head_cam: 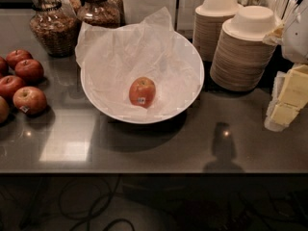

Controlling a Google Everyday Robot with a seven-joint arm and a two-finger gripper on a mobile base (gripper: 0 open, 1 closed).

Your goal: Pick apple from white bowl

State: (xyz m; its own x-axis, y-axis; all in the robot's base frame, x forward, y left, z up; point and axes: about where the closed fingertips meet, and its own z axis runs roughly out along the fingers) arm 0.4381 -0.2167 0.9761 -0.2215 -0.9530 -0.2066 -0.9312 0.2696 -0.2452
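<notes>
Nowhere around the white bowl (195, 90) does the gripper show; it is partly in view at the right edge of the frame, and its jaws are wide open. By my reading, none of the task is done yet. The apple (142, 91) sits untouched just camera-side of the bowl's middle, on the crumpled tissue paper (144, 37), with its sticker facing the camera. The reach, the grasp and the lift are all left.

Straight above the apple nothing blocks a descent. The tissue stands highest at the bowl's far rim, so an approach from there looks worst. Right of the bowl, the stacked paper bowls (243, 52) stand near its rim. To its left the dark red apples (29, 70) lie well apart, and the glass jars (53, 28) stand behind them. On the camera side of the bowl, the counter (192, 143) runs bare to its front edge.
</notes>
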